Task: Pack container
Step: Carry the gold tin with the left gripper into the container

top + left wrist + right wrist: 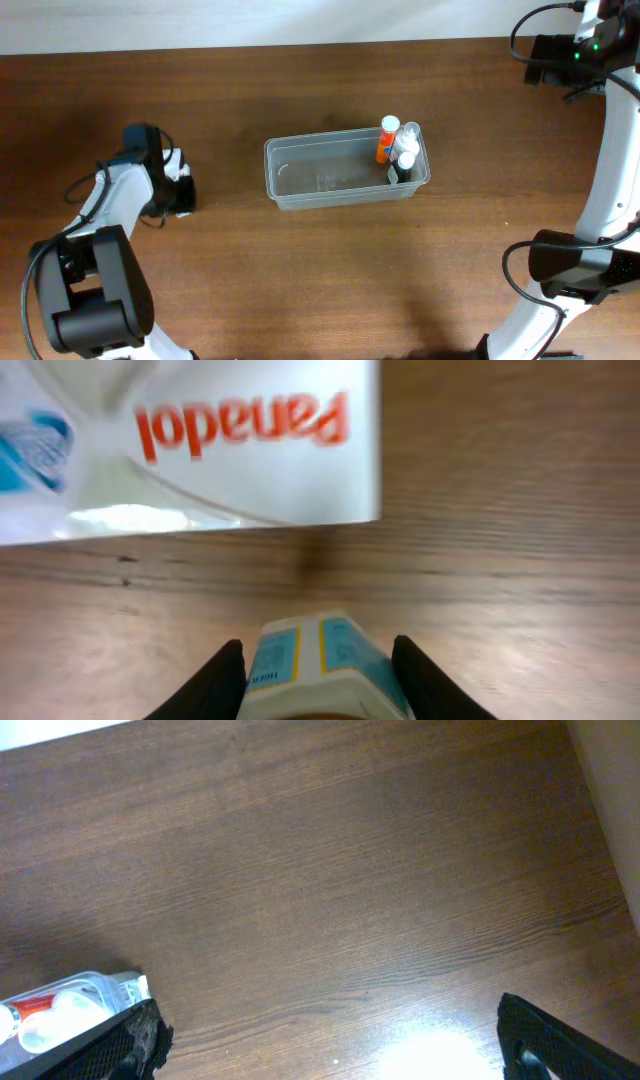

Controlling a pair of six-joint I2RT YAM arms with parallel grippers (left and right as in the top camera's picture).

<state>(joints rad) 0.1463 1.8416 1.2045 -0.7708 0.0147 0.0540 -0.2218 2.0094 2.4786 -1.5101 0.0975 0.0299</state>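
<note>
The container (345, 172) stood near the middle of the table (300, 285), with its long side running left to right. It was clear plastic with rounded corners and a rim. At its right end some small things stood close together – an orange bottle (384, 146) with a white cap and, just beside it, white bottles (408, 150). The rest of the tub looked bare.

The left gripper (318, 648) was low over the wood, well to the left of the container. Its two dark fingers (225, 682) pressed against both sides of a small white item (300, 660) with a blue and yellow label (I could not tell if it was a bottle or a box). So the jaws were closed on this item, at a medium width. Just beyond it a white Panadol box (200, 450) lay flat on the table, its red letters upside down in the left wrist view.

The right gripper (328, 1020) was over bare wood near the far right corner – its jaws stood wide apart, with nothing between them. A corner of the container showed at the lower left edge of its view.
</note>
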